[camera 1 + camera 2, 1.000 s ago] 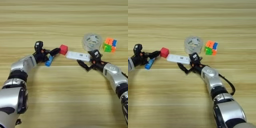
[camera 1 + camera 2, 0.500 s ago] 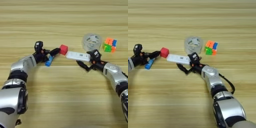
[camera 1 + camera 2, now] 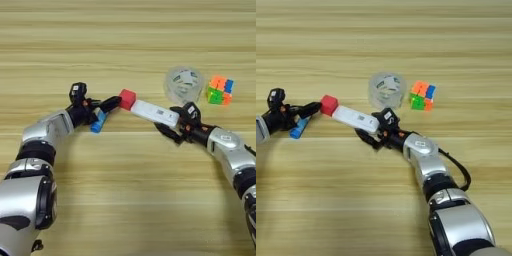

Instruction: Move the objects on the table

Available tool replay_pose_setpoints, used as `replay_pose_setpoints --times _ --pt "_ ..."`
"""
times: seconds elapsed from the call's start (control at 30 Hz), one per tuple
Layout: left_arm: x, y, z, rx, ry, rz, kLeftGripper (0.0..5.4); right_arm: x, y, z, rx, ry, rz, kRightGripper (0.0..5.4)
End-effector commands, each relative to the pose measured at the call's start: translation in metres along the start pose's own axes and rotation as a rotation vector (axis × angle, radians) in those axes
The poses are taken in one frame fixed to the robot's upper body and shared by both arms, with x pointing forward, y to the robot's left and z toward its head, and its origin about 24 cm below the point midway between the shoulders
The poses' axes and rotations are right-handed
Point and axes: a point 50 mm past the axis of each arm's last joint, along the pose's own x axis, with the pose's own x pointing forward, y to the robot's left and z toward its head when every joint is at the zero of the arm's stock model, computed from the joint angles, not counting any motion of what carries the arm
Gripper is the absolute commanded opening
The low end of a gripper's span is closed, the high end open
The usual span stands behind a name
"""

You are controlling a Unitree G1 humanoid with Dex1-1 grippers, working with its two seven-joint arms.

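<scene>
Right end effector [image 3: 176, 125] closing on white bar [image 3: 155, 113], bar touching red cube [image 3: 127, 98], left end effector [image 3: 102, 111] spread wide

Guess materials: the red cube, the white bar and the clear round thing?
Red cube: probably painted wood or plastic; flat matte faces, crisp edges, no glare. White bar: likely smooth plastic; uniform white with a small printed mark, rounded ends. Clear round container: thin transparent plastic, it seems; the wood grain shows through its wall, and something pale inside.
</scene>
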Motion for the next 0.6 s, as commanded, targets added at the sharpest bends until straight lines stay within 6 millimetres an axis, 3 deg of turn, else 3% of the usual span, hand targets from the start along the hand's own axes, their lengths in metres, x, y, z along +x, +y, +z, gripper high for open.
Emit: replay_pose_setpoints --times 0.03,0.2,0.6 --pt "-0.0013 0.0018 -0.0039 -0.013 0.012 0.014 5.4 -0.0046 0.003 -0.0129 0.026 0.054 -0.001 3.52" --pt "-0.0015 0.0014 -0.0034 -0.012 0.01 0.012 5.4 -0.0046 0.0031 -0.0125 0.025 0.05 -0.002 2.91" --pt "-0.0026 -0.0001 -0.0001 -0.002 -0.003 0.008 5.4 -0.0046 0.0019 -0.0048 0.012 0.003 -0.021 2.9"
